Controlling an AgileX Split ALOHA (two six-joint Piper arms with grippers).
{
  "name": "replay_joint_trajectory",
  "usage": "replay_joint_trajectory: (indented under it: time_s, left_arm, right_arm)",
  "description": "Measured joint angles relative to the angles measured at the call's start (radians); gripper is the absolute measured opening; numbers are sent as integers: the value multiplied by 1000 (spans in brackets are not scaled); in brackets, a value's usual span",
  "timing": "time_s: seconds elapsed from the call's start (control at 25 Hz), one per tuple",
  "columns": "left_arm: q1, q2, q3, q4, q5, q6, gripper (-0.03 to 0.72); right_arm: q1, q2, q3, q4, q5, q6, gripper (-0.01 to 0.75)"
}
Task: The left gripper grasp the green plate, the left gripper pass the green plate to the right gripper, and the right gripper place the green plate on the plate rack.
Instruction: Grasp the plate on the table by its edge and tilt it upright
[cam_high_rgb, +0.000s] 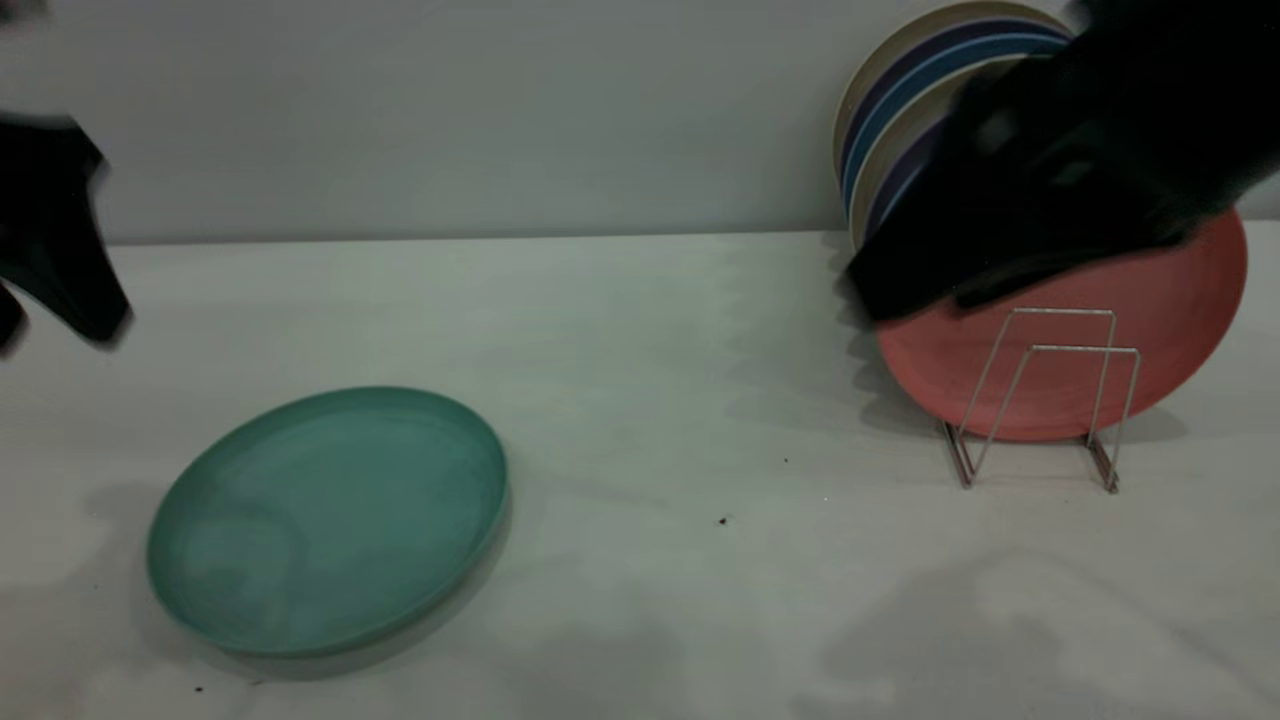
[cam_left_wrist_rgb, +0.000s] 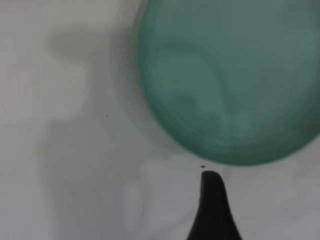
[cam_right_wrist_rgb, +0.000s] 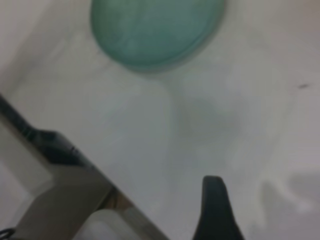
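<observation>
Your table (cam_high_rgb: 640, 330) is carrying a round matte teal-green plate (cam_high_rgb: 330, 520) lying flat at 7 o'clock, low raised rim, untouched, your plate rack (cam_high_rgb: 1040, 400) is sitting at 3 o'clock propping a salmon plate (cam_high_rgb: 1180, 300), your right gripper (cam_high_rgb: 1010, 220) is hovering over it, your left gripper (cam_high_rgb: 50, 250) is hanging at 9 o'clock, both open and empty.

Plate count as far as I can see: one green plate (cam_high_rgb: 328, 520) lying flat on the near left of the table (cam_high_rgb: 640, 400), one salmon-pink plate (cam_high_rgb: 1075, 340) standing up in the rack on the right, and behind that a bunch more upright plates (cam_high_rgb: 920, 110) with cream and dark blue rims, where I honestly can't get an exact number because an arm covers most of them. There's one wire plate rack (cam_high_rgb: 1040, 400), with two upright loop dividers showing at its front. Grippers come to two, the left gripper (cam_high_rgb: 50, 240) at the far left edge and the right gripper (cam_high_rgb: 1050, 190) over by the rack.
</observation>
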Motion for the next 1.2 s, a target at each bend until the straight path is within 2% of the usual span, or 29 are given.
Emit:
replay_joint_trajectory:
  time_s: [0.24, 0.48, 0.64, 0.96, 1.2]
  left_arm:
    - [79, 261, -105, -15, -14, 26, 564]
    - [85, 427, -145, -130, -31, 126, 563]
    - [85, 475, -148, -170, -37, 188, 563]
    - [85, 481, -153, -173, -41, 206, 563]
    - [86, 482, -182, -89, 11, 190, 563]
  right_arm:
    - [27, 116, -1, 195, -8, -135, 542]
    - [27, 204, -75, 370, 8, -236, 542]
    - [27, 281, -136, 395, 33, -240, 541]
    - [27, 317, -142, 397, 46, -240, 542]
    - [27, 317, -142, 397, 47, -240, 541]
